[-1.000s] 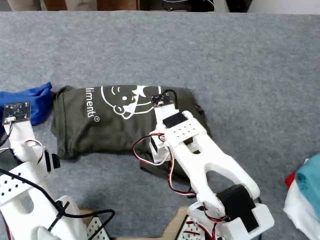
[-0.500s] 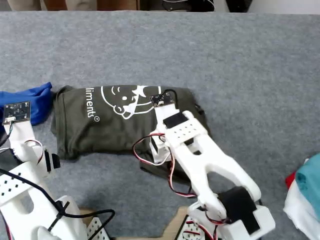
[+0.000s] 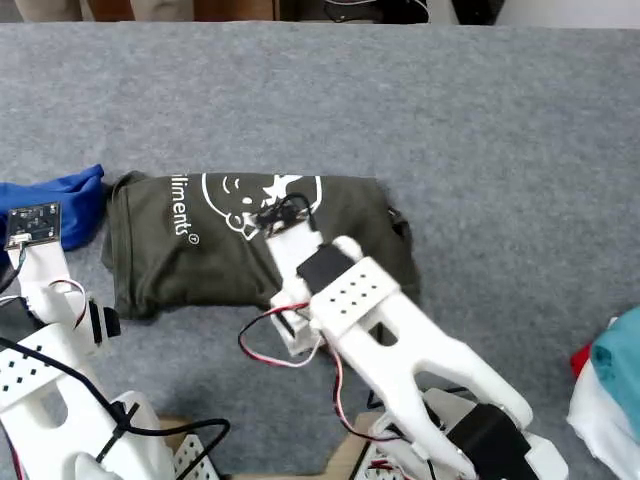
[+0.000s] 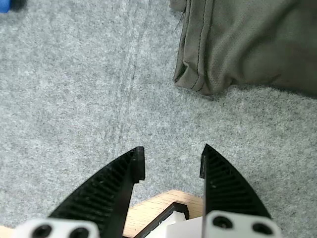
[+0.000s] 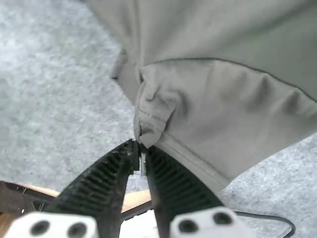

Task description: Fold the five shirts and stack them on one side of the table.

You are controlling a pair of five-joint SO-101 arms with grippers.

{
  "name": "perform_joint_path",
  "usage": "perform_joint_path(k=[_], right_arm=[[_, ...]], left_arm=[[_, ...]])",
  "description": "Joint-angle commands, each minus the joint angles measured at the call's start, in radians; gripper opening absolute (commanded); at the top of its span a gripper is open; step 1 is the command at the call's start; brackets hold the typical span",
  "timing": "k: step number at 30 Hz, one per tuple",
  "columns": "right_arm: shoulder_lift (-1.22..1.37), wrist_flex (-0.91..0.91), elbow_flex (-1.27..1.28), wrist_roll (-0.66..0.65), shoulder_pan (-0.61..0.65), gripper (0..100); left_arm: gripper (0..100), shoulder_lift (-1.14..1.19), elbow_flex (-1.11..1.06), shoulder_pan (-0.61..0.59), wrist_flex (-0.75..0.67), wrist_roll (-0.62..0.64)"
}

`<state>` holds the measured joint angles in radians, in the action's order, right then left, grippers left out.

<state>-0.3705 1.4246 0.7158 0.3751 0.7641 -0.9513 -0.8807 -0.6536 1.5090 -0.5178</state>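
Observation:
An olive shirt [image 3: 190,250] with white print lies partly folded at the table's middle left. My right arm [image 3: 350,290] leans over the shirt's near right part. In the right wrist view my right gripper [image 5: 140,151] is shut on a bunched hem of the olive shirt [image 5: 223,99], which hangs lifted above the grey table. My left gripper [image 4: 172,161] hovers open over bare table, short of the olive shirt's near left corner [image 4: 198,82], with nothing between its fingers. A blue shirt [image 3: 60,200] lies crumpled at the left edge.
A pile of teal, red and white shirts [image 3: 610,375] sits at the right edge. The grey table [image 3: 450,110] stretches bare across the far half. The arms' bases and loose cables [image 3: 150,440] crowd the near edge.
My right arm has swung left across the olive shirt, pulling the gripped hem with it, so the hem has been lifted a little off the table. The left arm has kept still.

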Motion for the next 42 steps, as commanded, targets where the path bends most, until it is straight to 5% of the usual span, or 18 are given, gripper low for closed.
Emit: perform_joint_path(k=[1, 4, 12, 20, 25, 32, 42], right_arm=[[-0.038, -0.037, 0.008, -0.06, 0.033, 0.9], [-0.038, -0.064, 0.056, -0.11, 0.033, 3.1], [-0.047, 0.044, 0.054, -0.308, 0.022, 33.4], [-0.044, 0.041, 0.088, -0.532, 0.024, 33.4], [-0.039, -0.112, 0.231, -0.717, 0.024, 33.4], [-0.038, -0.402, 0.395, -0.749, 0.018, 33.0], [-0.038, -0.637, 0.51, -0.746, -0.153, 3.4]], left_arm=[[19, -0.015, 0.006, 0.011, 0.008, -0.009], [19, -0.015, 0.008, 0.011, 0.008, -0.009], [19, -0.015, 0.006, 0.011, 0.008, -0.008], [19, -0.015, 0.006, 0.011, 0.008, -0.008], [19, -0.015, 0.006, 0.011, 0.008, -0.008], [19, -0.015, 0.006, 0.011, 0.008, -0.008], [19, -0.015, 0.006, 0.011, 0.008, -0.008]])
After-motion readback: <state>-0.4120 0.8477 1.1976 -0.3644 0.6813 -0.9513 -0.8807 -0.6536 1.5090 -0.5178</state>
